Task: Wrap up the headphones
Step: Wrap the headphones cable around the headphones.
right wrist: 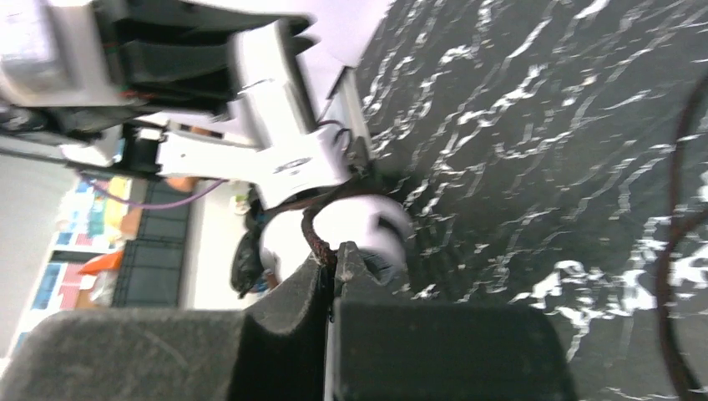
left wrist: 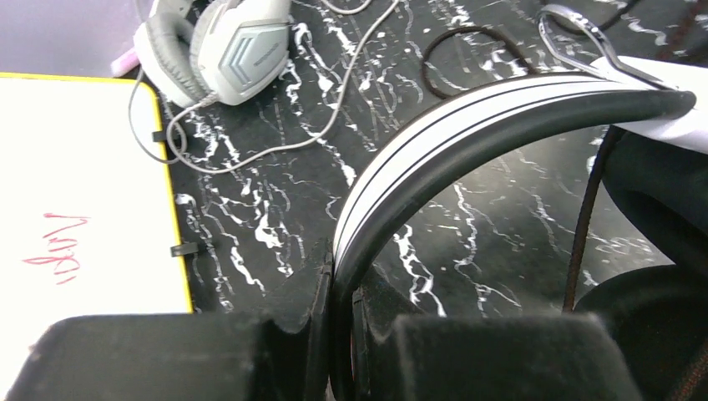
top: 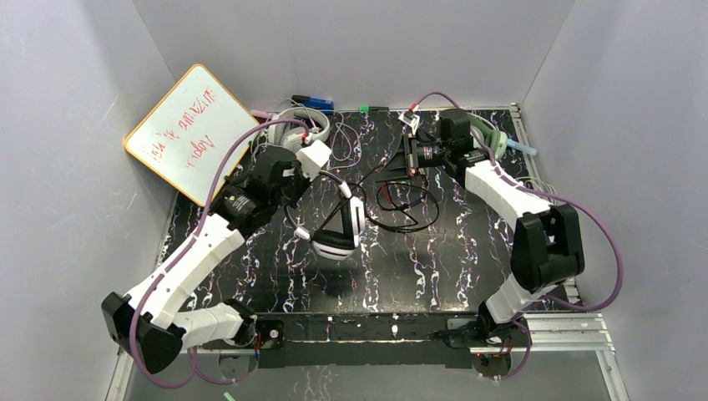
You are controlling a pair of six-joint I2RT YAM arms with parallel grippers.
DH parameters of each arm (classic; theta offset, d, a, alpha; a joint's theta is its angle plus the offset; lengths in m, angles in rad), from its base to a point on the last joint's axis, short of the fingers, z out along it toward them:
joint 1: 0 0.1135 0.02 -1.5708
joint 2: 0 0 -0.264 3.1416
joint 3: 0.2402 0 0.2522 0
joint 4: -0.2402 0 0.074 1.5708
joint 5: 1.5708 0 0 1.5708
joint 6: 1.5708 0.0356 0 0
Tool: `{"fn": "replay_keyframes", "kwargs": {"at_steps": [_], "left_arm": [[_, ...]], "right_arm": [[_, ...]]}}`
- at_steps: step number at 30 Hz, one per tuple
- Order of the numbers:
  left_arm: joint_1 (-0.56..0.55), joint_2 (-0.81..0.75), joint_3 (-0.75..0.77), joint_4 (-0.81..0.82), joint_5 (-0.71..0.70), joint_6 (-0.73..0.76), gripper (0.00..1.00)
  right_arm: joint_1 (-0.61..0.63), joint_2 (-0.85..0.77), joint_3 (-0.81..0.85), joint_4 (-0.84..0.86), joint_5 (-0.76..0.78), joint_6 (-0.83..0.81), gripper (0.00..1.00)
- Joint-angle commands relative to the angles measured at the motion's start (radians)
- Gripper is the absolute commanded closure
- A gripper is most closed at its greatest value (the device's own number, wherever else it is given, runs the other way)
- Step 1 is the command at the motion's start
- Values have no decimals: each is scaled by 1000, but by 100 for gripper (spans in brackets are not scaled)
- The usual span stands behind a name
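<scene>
I have the left gripper (left wrist: 338, 334) clamped on the black-and-white headset (top: 341, 238), mid-table. The right gripper (right wrist: 331, 280), near mid-table, pinches its black cable (right wrist: 311, 227).

Lab cell, grey partition walls (top: 334, 42), whiteboard (top: 188, 129)

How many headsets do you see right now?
3. The black-and-white headset is held mid-table by the left gripper; the light grey headset lies at the back by the whiteboard; the mint-green headset sits back right, partly hidden behind the right arm.
</scene>
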Motion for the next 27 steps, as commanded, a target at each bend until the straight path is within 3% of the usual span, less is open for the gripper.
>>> {"fn": "replay_keyframes", "kwargs": {"at_steps": [1,8,12,18,27], "left_arm": [[-21,10,-14,114,-169,74,100],[-34,25,-33,216,-217,-2,100],[-42,40,-31,243,-273,-78,100],[-50,97,4,247,-416,-303,100],[-51,168,81,112,-710,-741,100]], "right_arm": [[9,-110,-81,311,-154,310,91],[72,-162,-71,344,-117,411,78],[138,-159,-51,330,-56,423,76],[220,-151,-37,268,61,379,74],[325,-134,11,56,209,221,72]]}}
